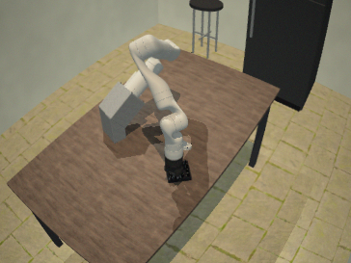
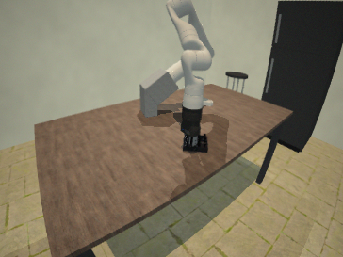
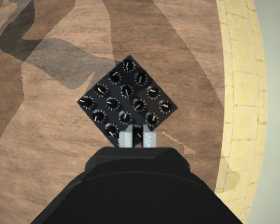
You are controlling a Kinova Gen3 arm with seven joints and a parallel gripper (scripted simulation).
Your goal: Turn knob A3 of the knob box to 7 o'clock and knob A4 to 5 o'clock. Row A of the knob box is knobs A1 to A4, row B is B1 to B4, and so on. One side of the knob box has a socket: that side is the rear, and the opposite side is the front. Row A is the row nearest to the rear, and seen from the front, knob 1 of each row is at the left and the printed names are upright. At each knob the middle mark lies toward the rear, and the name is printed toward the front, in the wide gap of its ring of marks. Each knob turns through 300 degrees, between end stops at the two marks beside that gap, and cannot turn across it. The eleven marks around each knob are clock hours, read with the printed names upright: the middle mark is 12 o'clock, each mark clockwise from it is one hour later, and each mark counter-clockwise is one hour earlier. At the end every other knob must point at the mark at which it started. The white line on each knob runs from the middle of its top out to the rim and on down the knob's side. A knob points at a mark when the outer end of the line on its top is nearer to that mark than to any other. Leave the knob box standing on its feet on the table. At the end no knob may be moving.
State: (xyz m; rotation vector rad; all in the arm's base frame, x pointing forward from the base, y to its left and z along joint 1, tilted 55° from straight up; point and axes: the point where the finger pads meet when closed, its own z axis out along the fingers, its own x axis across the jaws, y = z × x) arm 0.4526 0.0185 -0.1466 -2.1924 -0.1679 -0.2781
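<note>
The black knob box (image 1: 187, 176) (image 2: 201, 150) (image 3: 120, 69) stands on the table, turned like a diamond in the wrist view. My gripper (image 2: 193, 140) (image 3: 137, 132) points down at its lower right edge. Its two pale fingers are close on either side of a knob (image 3: 138, 133), third from the right corner along that edge. By its place this fits A3; printed names are too small to read. The corner knob beside it, at A4's place, is hidden behind the left finger. The held knob's line is not clear. The other knobs show white lines among their marks.
The wooden table (image 1: 72, 174) (image 2: 94, 170) carries the grey arm mount (image 1: 116, 112) (image 2: 153, 95) behind the box. The table's long edge runs near the box. A stool (image 1: 206, 4) (image 2: 236, 75) and a black fridge (image 1: 284, 39) (image 2: 302, 76) stand beyond the table.
</note>
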